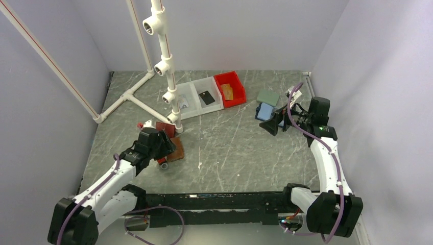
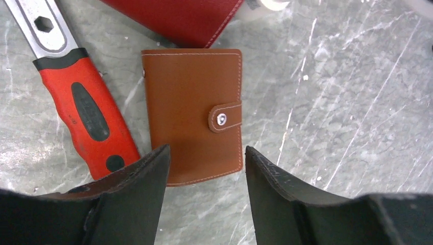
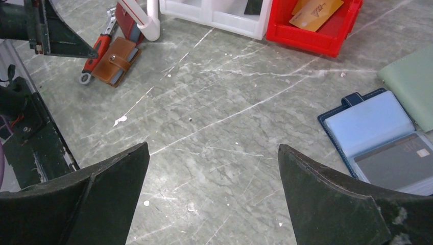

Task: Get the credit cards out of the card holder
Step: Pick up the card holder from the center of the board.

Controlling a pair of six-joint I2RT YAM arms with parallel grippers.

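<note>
The card holder [image 2: 191, 107] is a brown leather wallet, lying closed on the table with its snap strap fastened; it also shows in the top view [image 1: 177, 149] and the right wrist view [image 3: 115, 61]. My left gripper [image 2: 207, 149] is open and empty just above its near edge, also seen in the top view [image 1: 166, 145]. No card shows in the holder. A black card [image 1: 206, 97] and a pale card [image 1: 183, 102] lie in the white bins. My right gripper [image 3: 213, 145] is open and empty at the far right [image 1: 270, 125].
A red-handled wrench [image 2: 89, 115] lies left of the holder and a dark red wallet [image 2: 178, 15] behind it. White PVC pipe frame [image 1: 163, 56] stands nearby. A red bin [image 1: 230, 89] holds a tan card. A blue case [image 3: 367, 127] and a green case [image 1: 267, 97] lie by the right gripper.
</note>
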